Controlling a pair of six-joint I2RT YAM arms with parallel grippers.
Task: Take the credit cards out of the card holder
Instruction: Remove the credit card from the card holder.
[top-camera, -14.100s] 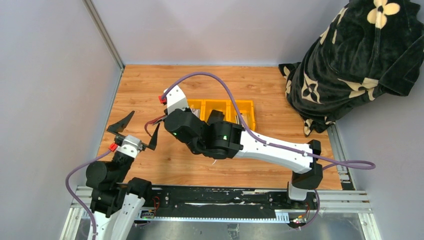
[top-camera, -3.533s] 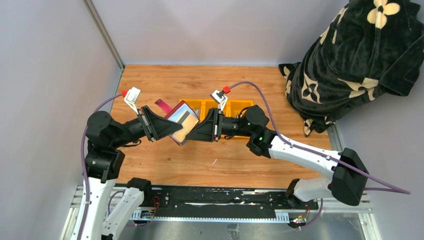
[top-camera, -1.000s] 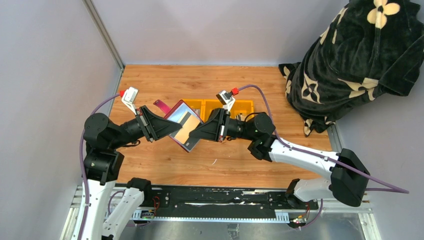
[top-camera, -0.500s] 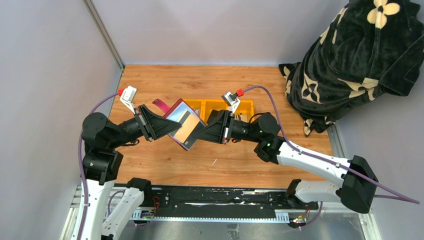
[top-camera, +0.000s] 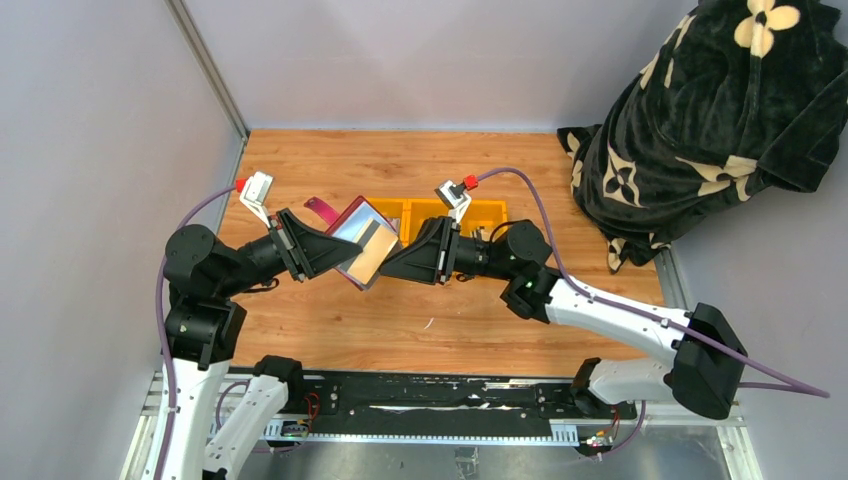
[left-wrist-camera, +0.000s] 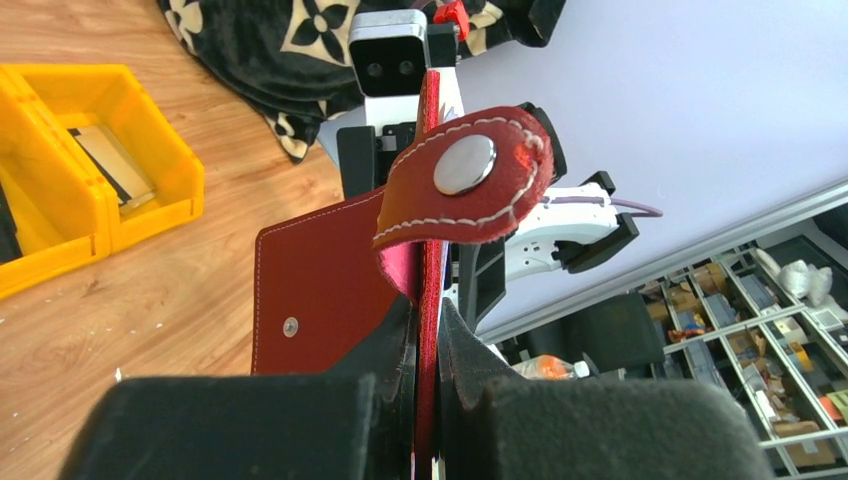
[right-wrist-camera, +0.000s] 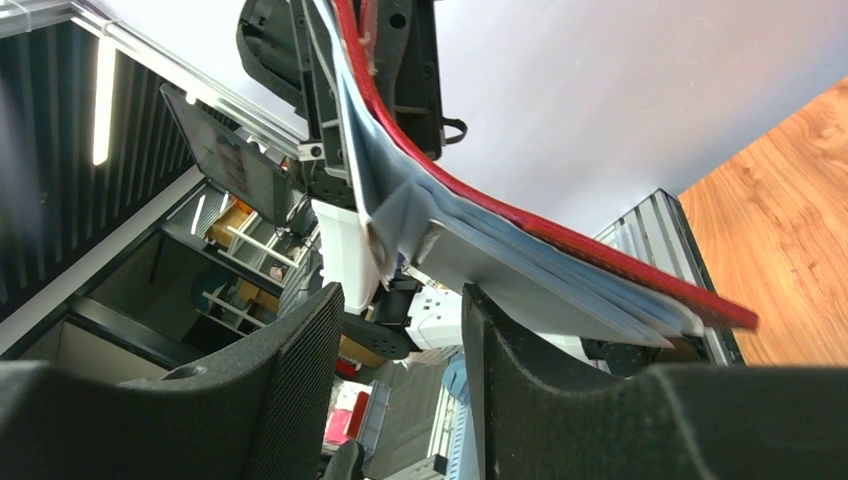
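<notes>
The card holder (top-camera: 357, 240) hangs open above the table, maroon outside with silvery sleeves facing up. My left gripper (top-camera: 338, 257) is shut on its edge; in the left wrist view the jaws (left-wrist-camera: 427, 352) pinch the maroon leather below the snap tab (left-wrist-camera: 463, 168). A tan credit card (top-camera: 371, 261) with a dark band shows in the sleeves. My right gripper (top-camera: 386, 268) stands open just at the holder's lower right corner. In the right wrist view the sleeves (right-wrist-camera: 520, 262) pass over the right finger, with nothing between the fingers (right-wrist-camera: 300, 380).
A yellow three-compartment tray (top-camera: 497, 215) lies behind the right gripper, with a card (left-wrist-camera: 108, 163) in one compartment. A black flowered cloth (top-camera: 700, 120) is heaped at the back right. Grey walls close the left and far sides.
My right gripper, shut at the holder's lower edge a second ago, has opened. The dark card end that stuck out below the holder no longer shows. The left grip is unchanged.
</notes>
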